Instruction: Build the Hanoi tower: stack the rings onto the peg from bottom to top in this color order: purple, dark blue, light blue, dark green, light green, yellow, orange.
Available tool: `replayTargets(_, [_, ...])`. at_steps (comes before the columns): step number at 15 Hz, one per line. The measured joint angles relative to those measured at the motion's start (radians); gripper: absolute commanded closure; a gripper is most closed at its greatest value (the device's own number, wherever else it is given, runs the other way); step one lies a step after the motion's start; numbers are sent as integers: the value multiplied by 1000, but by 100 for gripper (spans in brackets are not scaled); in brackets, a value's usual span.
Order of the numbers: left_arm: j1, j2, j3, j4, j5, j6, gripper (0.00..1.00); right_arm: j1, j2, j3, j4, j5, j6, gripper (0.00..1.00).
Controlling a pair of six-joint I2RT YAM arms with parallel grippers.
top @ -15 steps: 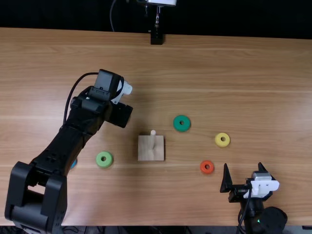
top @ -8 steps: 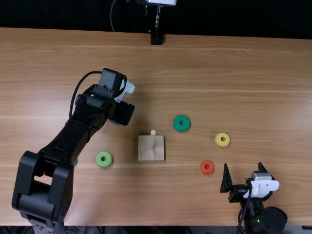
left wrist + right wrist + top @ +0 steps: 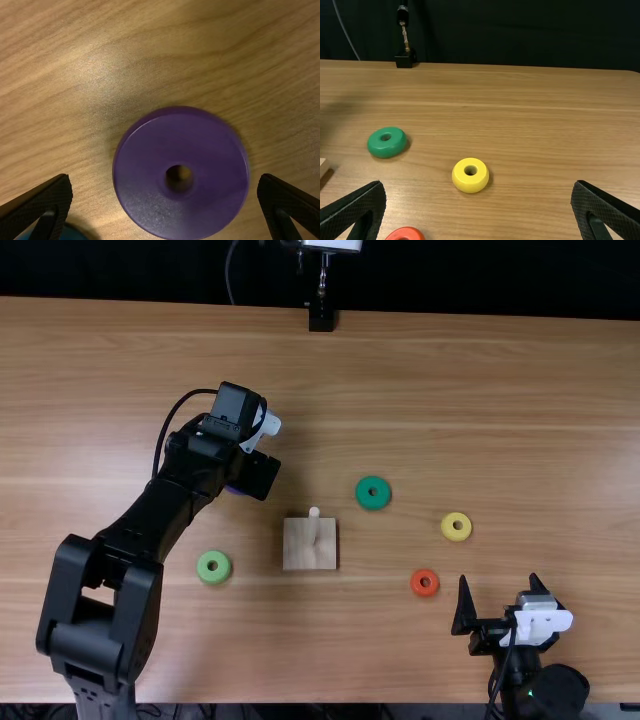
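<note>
In the top view, the left end effector (image 3: 255, 476) is left of the frame's centre, at the end of its black arm, partly covering the purple ring (image 3: 235, 490). In the left wrist view, this end effector (image 3: 165, 181) is spread wide, its two fingers on opposite sides of the purple ring with wood showing between each finger and the rim. The ring lies flat on the table (image 3: 500, 420), its hole facing up. Part of a blue ring (image 3: 57, 235) shows at the lower left corner of that view, beside one finger; its exact shade is hard to tell.

The right end effector (image 3: 501, 582) is at the lower right of the top view, its fingers wide apart with the space between them empty.

The wooden peg (image 3: 314, 527) stands on a square wooden block (image 3: 309, 555), just below the centre of the top view. The light green ring (image 3: 205, 573) lies flat to the left of the block, and the dark green ring (image 3: 373, 503) to its upper right. The yellow ring (image 3: 457, 536) is farther right, and the orange ring (image 3: 424, 592) lies below and to the left of the yellow one. A black stand (image 3: 321, 317) is at the upper middle, by the table's far edge.
</note>
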Motion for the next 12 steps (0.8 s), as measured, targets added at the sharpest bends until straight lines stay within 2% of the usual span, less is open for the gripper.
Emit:
replayTargets(8, [0,51,11,3,5,0,0,0,0,0,-1,0,0,0])
replayTargets(12, [-2,64,11,3,26,0,0,0,0,0,0,0,0,0])
